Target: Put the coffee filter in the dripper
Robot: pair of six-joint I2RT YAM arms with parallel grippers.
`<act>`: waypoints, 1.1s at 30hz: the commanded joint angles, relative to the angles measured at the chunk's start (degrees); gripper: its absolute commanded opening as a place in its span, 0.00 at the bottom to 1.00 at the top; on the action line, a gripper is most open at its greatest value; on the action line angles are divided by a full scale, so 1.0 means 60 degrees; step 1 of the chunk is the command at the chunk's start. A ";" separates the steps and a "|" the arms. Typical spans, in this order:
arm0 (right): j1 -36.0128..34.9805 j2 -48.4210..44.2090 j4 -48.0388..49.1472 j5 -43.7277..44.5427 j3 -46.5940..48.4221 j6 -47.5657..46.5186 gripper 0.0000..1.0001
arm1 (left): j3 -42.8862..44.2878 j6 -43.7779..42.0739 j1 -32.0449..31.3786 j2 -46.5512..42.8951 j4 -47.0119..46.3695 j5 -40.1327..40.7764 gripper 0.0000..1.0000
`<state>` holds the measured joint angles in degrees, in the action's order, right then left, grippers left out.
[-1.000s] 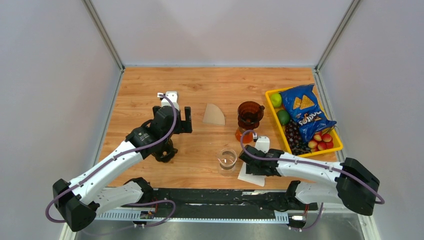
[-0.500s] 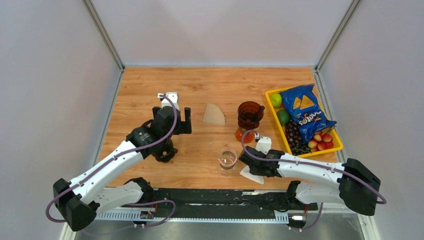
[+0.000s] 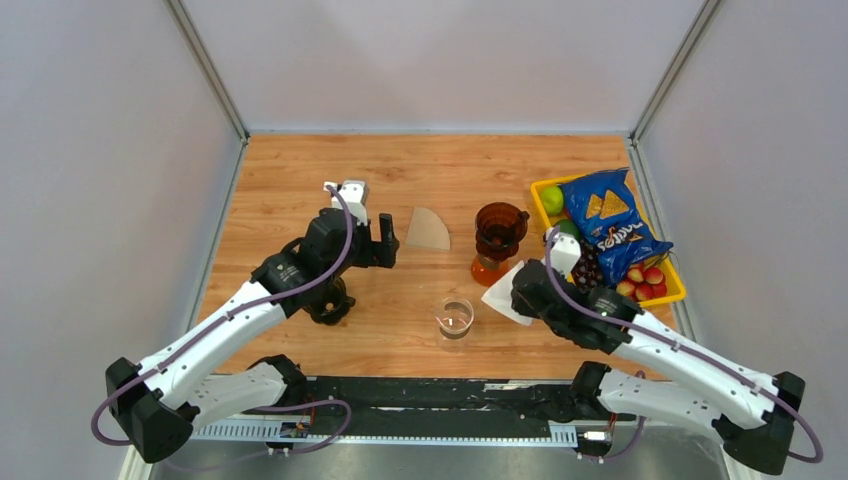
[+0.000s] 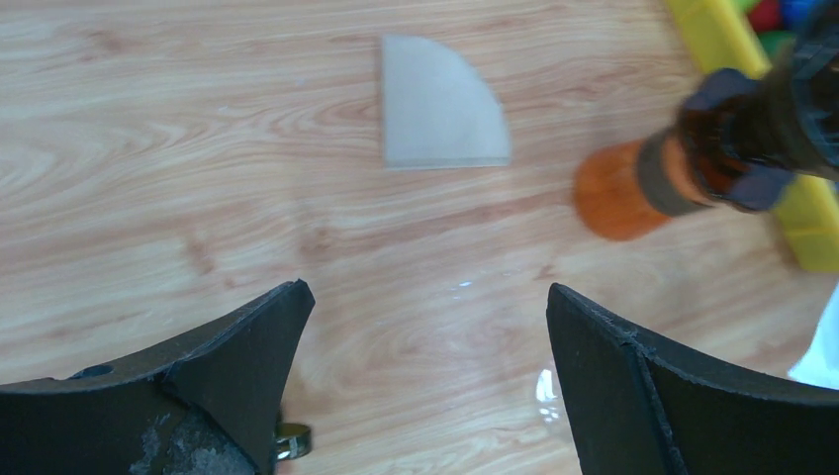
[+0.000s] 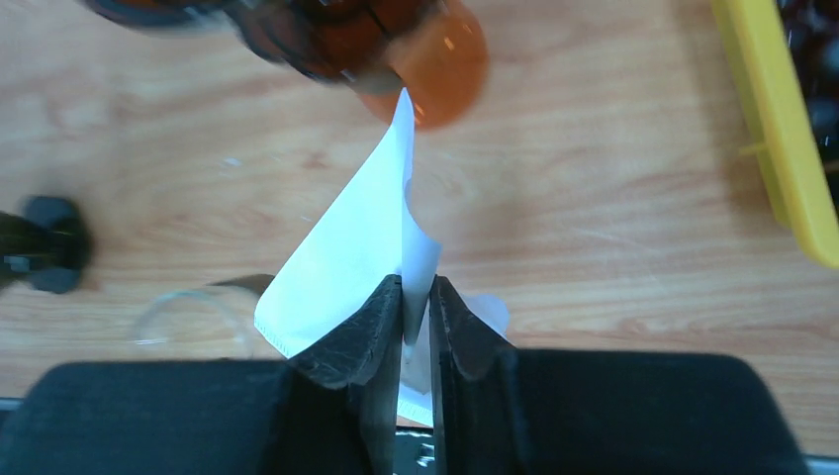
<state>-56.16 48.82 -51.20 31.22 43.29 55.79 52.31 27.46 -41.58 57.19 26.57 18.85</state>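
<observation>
The right gripper (image 5: pixel 416 289) pinches the white filter (image 5: pixel 346 247) by one edge, dripper (image 3: pixel 499 225) just ahead of it, left gripper (image 4: pixel 425 302) gaping wide and empty, but that floppy filter could buckle against the rim or slip from so thin a pinch

Wooden table (image 3: pixel 300 170), pale grey walls (image 3: pixel 440 60), even light.

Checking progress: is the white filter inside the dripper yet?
Out. The right claw pinches the white filter beside the dripper, not inside it.
</observation>
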 commanded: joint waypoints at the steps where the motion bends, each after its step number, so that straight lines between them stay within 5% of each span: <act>1: 0.0041 -0.0398 -0.0149 0.0939 0.1671 -0.0955 0.19 | 0.0456 -0.0385 0.0016 -0.0185 -0.1642 -0.2590 1.00; 11: 0.0031 0.0715 0.1813 0.1447 0.2907 -0.2041 0.21 | 0.0569 0.1222 -0.0066 0.1697 -0.5173 -0.7998 1.00; 20: 0.0036 0.1079 0.3025 0.1214 0.2908 -0.2226 0.23 | 0.0721 0.2068 -0.0458 0.2701 -0.6179 -0.8077 0.99; 26: 0.0033 0.1150 0.3459 0.0809 0.2794 -0.2328 0.23 | 0.0904 0.2295 -0.0495 0.3153 -0.6563 -0.8430 0.80; 31: 0.0037 0.1143 0.3519 0.0769 0.2727 -0.2334 0.25 | 0.0977 0.2275 -0.0491 0.3227 -0.6447 -0.8189 0.47; 33: 0.0038 0.1139 0.3540 0.0701 0.2690 -0.2327 0.25 | 0.1024 0.2239 -0.0490 0.3284 -0.6409 -0.8175 0.42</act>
<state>-56.05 55.75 -32.95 36.29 59.31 42.70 55.53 41.06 -44.27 76.44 -9.26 -29.91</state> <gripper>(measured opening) 0.245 0.471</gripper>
